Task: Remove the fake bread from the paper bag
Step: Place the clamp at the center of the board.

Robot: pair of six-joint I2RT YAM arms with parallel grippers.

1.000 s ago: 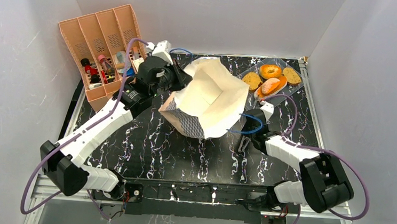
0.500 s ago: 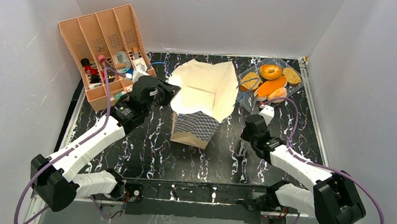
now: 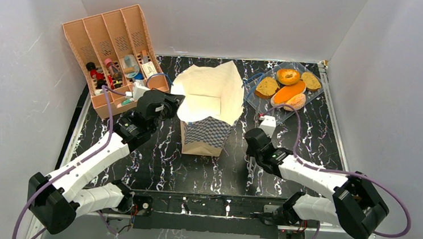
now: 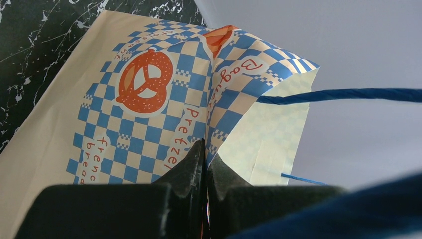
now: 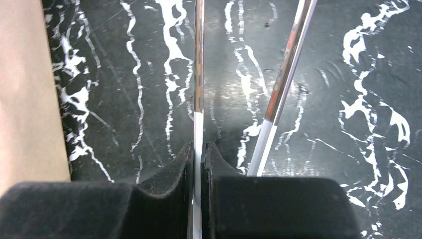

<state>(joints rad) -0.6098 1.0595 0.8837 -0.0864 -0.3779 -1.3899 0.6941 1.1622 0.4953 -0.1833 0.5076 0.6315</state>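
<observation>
On the table (image 3: 155,149), one paper bag (image 3: 205,133), one tray (image 3: 314,97) of fake bread (image 3: 289,93)

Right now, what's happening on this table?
The left hand is shut on the rim of the paper bag, which stands upright and open. The right hand pinches one arm of the metal tongs beside it. The fake bread lies in the clear tray at the far right; none shows inside the bag.
</observation>
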